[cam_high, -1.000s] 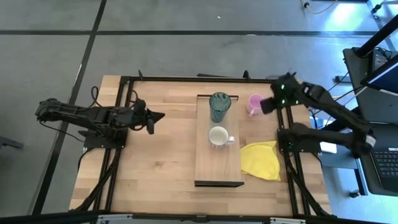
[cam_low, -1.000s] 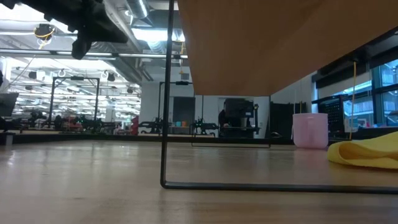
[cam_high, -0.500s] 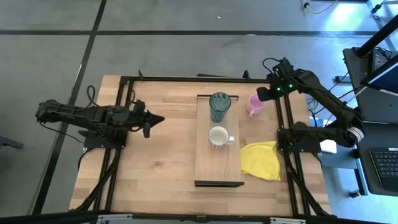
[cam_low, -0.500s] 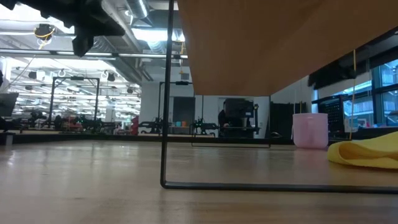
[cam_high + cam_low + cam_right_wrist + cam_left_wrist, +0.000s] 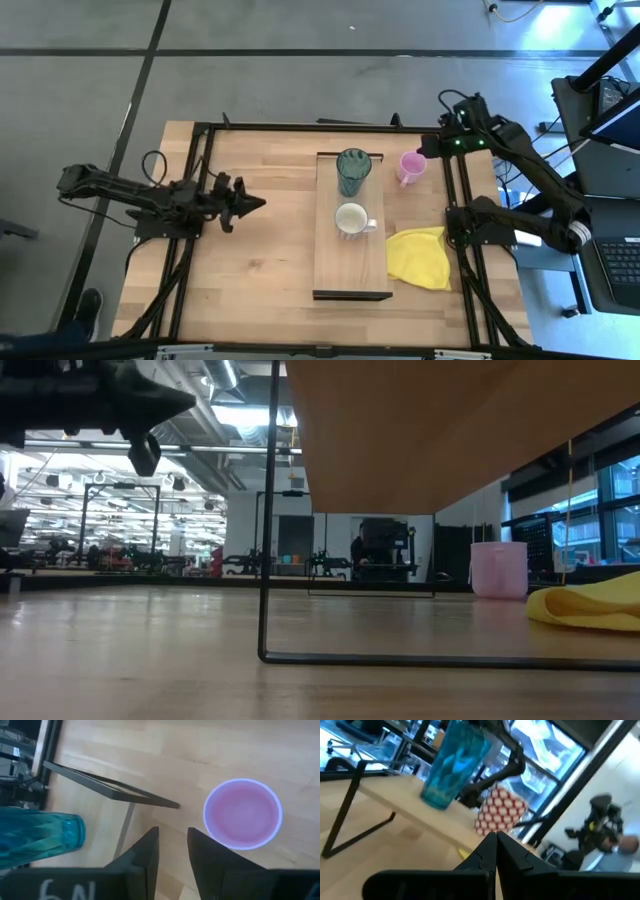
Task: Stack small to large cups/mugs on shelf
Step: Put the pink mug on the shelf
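Pink mug [image 5: 410, 166] upright on the desk [image 5: 250, 260], just beside the shelf [image 5: 351, 255] carrying teal tumbler [image 5: 352, 171] and white mug [image 5: 352, 219]. Right tool [image 5: 172, 845] above, near the pink mug, slightly parted, empty. Left tool [image 5: 250, 203] well apart, pinched closed, empty.

Straight down from overhead on the whole table [image 5: 250, 260]. Level from tabletop height, under the shelf [image 5: 450, 430]. Low past the left fingers toward tumbler [image 5: 455, 762]. Close above pink mug [image 5: 243, 813], also at right in the low frame.
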Robot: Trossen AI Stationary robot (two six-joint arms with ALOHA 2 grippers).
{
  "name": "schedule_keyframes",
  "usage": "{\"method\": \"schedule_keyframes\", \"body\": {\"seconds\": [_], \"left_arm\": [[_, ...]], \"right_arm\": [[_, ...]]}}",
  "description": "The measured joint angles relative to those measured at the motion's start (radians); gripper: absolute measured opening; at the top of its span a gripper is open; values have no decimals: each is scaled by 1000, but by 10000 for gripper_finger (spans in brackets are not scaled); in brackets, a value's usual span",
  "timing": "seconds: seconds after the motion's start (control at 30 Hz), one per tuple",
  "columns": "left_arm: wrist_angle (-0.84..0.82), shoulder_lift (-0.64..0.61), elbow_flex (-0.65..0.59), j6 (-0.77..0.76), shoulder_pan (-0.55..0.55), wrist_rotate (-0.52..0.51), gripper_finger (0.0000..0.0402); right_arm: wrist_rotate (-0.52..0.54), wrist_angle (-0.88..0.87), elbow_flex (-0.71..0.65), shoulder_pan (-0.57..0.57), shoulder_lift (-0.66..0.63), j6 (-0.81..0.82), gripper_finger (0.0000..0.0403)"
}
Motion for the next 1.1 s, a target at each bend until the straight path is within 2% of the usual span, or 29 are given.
{"method": "schedule_keyframes", "body": {"seconds": [0.1,0.2,0.33,0.47,0.63,0.77,0.9,1.03,1.1], "left_arm": [[0,0,-51,26,6,4,1],[-33,0,-92,-18,16,37,1],[-50,-5,-93,-11,45,176,1],[-65,-51,-93,3,120,264,1],[-102,-159,-93,9,257,436,1],[-283,-266,-92,-12,373,521,1],[-501,-368,-41,27,471,525,1],[-829,-452,83,152,558,441,1],[-888,-471,105,158,582,403,1]], "right_arm": [[0,0,0,0,-7,4,103],[-3,2,0,0,-7,30,103],[-38,32,0,0,-7,52,103],[-89,95,32,4,-11,45,103],[-45,111,144,30,-12,20,103],[-2,111,220,34,-12,-6,103],[4,77,235,34,-10,-6,103],[23,-14,218,34,14,-28,103],[24,-19,207,34,33,-36,103]]}}
